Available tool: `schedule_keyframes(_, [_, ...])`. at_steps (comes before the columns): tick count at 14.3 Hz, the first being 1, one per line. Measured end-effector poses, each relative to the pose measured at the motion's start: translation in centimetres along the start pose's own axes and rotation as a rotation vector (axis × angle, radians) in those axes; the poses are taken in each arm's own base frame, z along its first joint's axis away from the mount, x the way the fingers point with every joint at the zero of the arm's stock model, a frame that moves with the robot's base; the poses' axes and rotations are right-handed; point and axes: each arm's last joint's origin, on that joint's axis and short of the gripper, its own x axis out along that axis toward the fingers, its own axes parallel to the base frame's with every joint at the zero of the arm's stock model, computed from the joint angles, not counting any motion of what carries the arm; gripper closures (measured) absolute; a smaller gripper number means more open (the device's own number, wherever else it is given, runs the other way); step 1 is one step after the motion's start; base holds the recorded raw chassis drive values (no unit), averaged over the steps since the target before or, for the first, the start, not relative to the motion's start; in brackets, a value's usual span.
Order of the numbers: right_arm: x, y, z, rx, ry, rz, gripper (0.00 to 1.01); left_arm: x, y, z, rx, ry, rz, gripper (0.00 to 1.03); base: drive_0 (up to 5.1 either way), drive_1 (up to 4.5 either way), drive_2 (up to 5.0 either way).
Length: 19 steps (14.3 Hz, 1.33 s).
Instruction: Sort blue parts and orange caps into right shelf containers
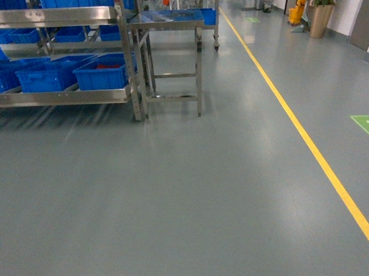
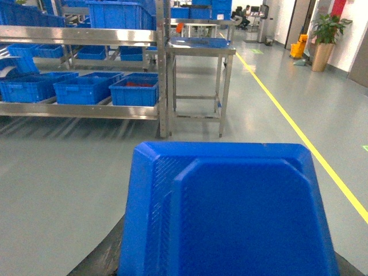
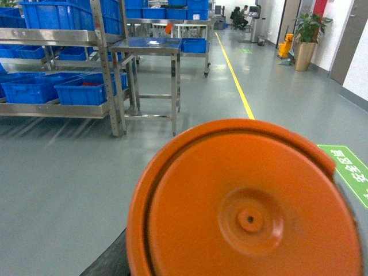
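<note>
A blue part (image 2: 230, 213) fills the lower half of the left wrist view, held up above the floor with my left gripper shut on it. Dark fingers show at its lower left and lower right. An orange cap (image 3: 247, 207) fills the lower right wrist view, face toward the camera, with my right gripper shut on it; one dark finger (image 3: 109, 259) shows beside it. Blue shelf containers (image 1: 103, 73) sit in a row on the low shelf, far ahead on the left. Neither gripper appears in the head view.
A steel shelf rack (image 1: 130, 55) stands at the left, with a steel table (image 1: 168, 20) right beside it. A yellow floor line (image 1: 306, 140) runs diagonally on the right, near a green floor sign (image 1: 367, 125). Grey floor lies between me and the rack.
</note>
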Motion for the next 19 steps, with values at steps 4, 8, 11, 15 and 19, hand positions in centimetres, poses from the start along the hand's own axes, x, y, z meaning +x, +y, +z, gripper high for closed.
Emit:
schedule_keyframes(4, [0.00, 0.00, 0.01, 0.000, -0.002, 0.000, 0.57, 0.00, 0.00, 0.02, 0.000, -0.002, 0.000, 0.60, 0.1, 4.31, -4.2])
schedule_keyframes(8, [0.00, 0.00, -0.01, 0.000, 0.001, 0.000, 0.57, 0.00, 0.00, 0.00, 0.000, 0.000, -0.001, 0.60, 0.0, 4.29, -4.2])
schedule_keyframes(11, [0.00, 0.00, 0.00, 0.000, 0.000, 0.000, 0.57, 0.00, 0.00, 0.00, 0.000, 0.000, 0.000, 0.60, 0.1, 4.30, -4.2])
schedule_keyframes(15, [0.00, 0.00, 0.03, 0.000, -0.003, 0.000, 0.57, 0.00, 0.00, 0.00, 0.000, 0.000, 0.000, 0.60, -0.1, 4.17, -4.3])
schedule_keyframes(19, [0.00, 0.00, 0.00, 0.000, 0.000, 0.000, 0.57, 0.00, 0.00, 0.05, 0.000, -0.005, -0.001, 0.60, -0.1, 4.19, -4.3])
